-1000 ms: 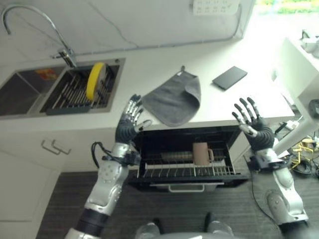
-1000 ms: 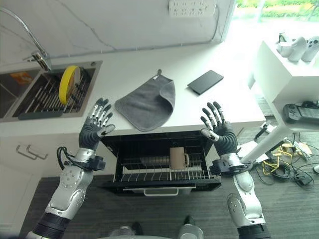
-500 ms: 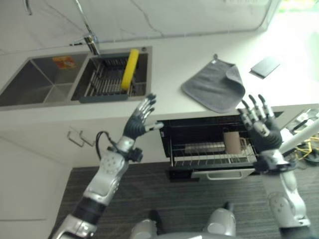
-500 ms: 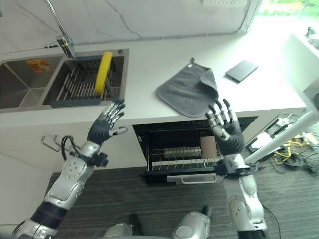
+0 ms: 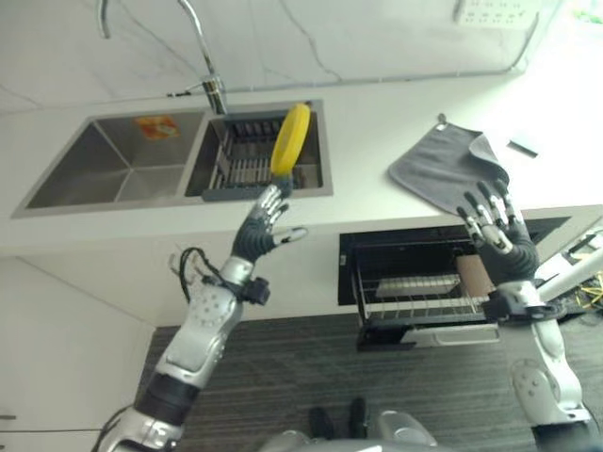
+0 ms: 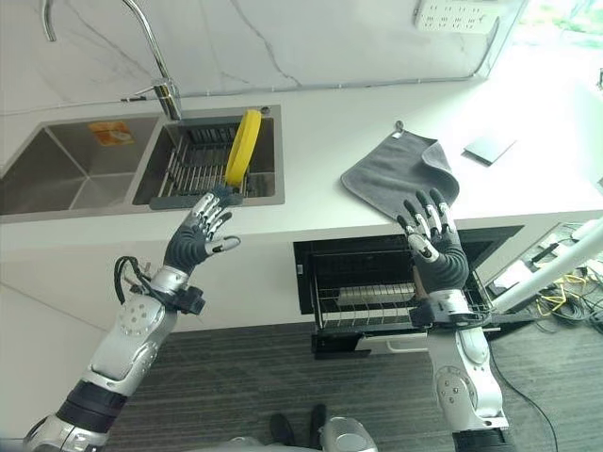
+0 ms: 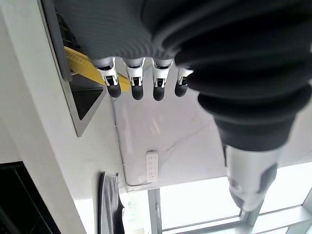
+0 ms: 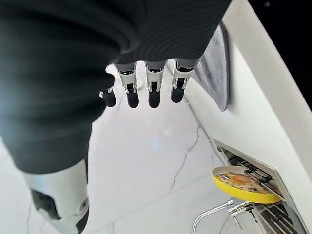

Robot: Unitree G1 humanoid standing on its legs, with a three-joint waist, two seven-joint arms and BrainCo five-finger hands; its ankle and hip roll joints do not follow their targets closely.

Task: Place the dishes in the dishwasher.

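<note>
yellow plate [image 5: 289,139] stands on edge in the sink rack [image 5: 247,160], now just past the left hand [image 5: 260,225], fingers spread, closing in; right hand [image 5: 496,240] hangs open before the dishwasher [image 5: 424,292].

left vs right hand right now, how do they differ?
The left hand is raised before the sink's near rim, just short of the yellow plate standing in the sink rack; the right hand is raised before the open dishwasher, below the grey towel. Both are open and empty.

Yellow plate [image 5: 289,139] stood on edge in sink rack [image 5: 247,162], left of centre. Dishwasher [image 6: 396,273] open under counter [image 6: 311,202], lower rack [image 6: 369,303] pulled out.
</note>
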